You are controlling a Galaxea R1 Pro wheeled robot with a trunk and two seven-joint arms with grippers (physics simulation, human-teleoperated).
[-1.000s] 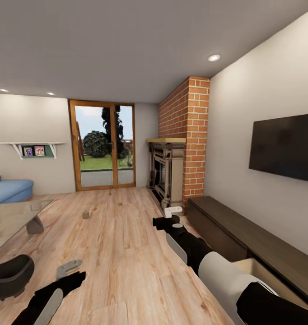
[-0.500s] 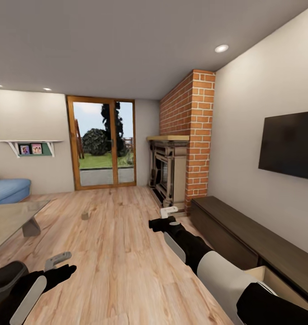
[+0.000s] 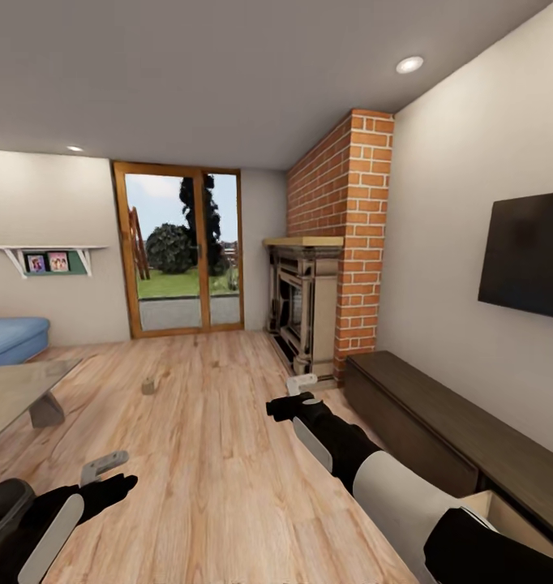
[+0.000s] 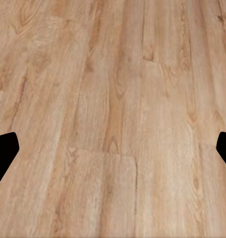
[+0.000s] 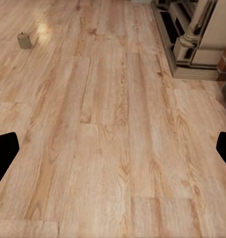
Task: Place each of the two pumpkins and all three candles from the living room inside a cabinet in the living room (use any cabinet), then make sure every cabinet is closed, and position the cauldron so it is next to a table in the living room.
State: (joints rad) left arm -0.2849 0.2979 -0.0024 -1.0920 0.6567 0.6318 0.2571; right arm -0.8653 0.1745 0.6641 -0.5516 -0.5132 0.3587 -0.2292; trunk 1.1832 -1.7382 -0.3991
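Note:
One small tan candle (image 3: 149,386) stands on the wood floor ahead and left; the right wrist view also catches the candle (image 5: 24,40), well away from the fingers. The long dark-brown cabinet (image 3: 439,418) runs along the right wall, and one drawer (image 3: 516,519) near me is open, showing its tan inside. My right gripper (image 3: 297,393) is open and empty above the floor, left of the cabinet's far end. My left gripper (image 3: 106,478) is open and empty too, low on the left. The dark cauldron (image 3: 2,496) sits partly behind my left arm. The grey table (image 3: 17,388) is at the left. The pumpkins are out of view.
A brick chimney with a fireplace (image 3: 305,312) stands past the cabinet's far end, and its base (image 5: 192,47) is in the right wrist view. A TV (image 3: 528,255) hangs above the cabinet. Glass doors (image 3: 183,251) are at the back, a blue sofa (image 3: 13,337) at the left.
The head view has shifted forward and slightly right, so the cauldron and table slid toward the left edge. Both arms keep the same open pose.

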